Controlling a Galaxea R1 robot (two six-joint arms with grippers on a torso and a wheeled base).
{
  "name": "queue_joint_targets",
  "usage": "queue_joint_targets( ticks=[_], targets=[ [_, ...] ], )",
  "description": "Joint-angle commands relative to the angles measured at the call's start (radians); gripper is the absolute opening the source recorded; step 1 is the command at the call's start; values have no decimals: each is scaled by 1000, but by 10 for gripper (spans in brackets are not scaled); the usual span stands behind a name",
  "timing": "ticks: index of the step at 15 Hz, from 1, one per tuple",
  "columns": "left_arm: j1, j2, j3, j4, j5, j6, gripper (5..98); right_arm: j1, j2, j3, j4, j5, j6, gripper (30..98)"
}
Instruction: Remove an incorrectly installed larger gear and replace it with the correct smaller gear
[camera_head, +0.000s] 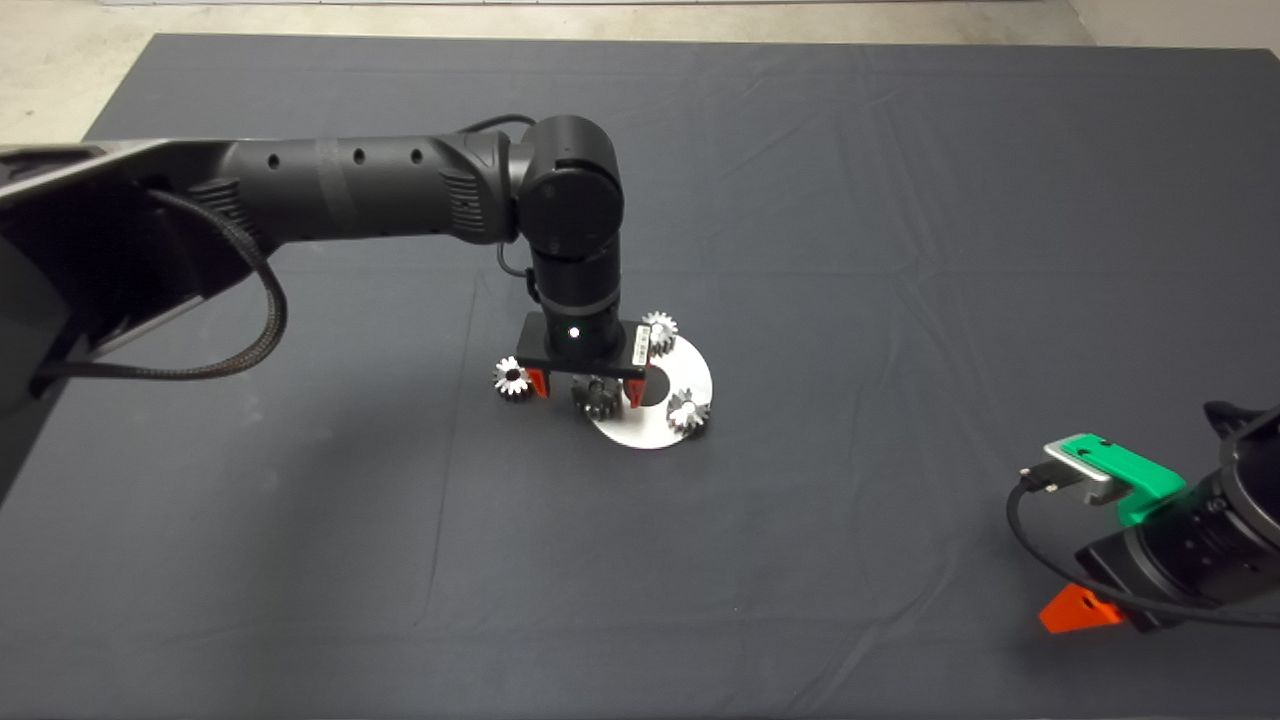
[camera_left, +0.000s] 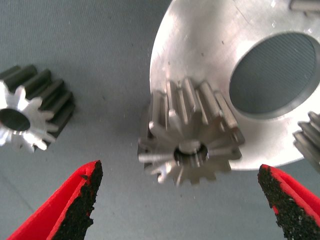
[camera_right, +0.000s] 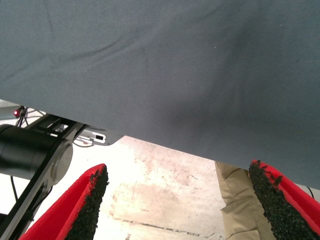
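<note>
Nothing's swapped yet, I'd say: the widest grey steel toothed gear (camera_left: 190, 145) sits on the round silver plate's (camera_head: 695, 370) edge between the left gripper's (camera_head: 588, 386) spread fingers, the smaller spare (camera_head: 512, 377) lying just beside it on the mat, the right gripper (camera_right: 180, 205) parked open at the mat's near right corner.

Dark mat (camera_head: 900, 250) under disc (camera_head: 690, 365), loose gear (camera_head: 512, 377)

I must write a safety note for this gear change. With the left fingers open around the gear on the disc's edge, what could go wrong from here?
1. The larger gear sits on a pin at the metal disc edge. A tilted pull may jam it or drag the disc.
2. The left gripper has a loose gear on the mat just beside one finger, which could knock it.
3. Two more gears stand close on the disc, so closing off-centre may hit them.

The right gripper waits at the mat's edge.
</note>
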Motion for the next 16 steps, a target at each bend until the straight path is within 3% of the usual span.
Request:
queue_joint_targets(
  ticks=[1, 8, 16],
  targets=[
    [-7, 45, -83, 20, 48, 54, 787, 25, 6, -1, 37, -89, 5, 744],
    [-4, 60, -103, 34, 50, 64, 787, 27, 6, -7, 38, -89, 5, 744],
    [-4, 9, -42, 27, 52, 35, 787, 27, 24, -30, 38, -89, 5, 744]
  ],
)
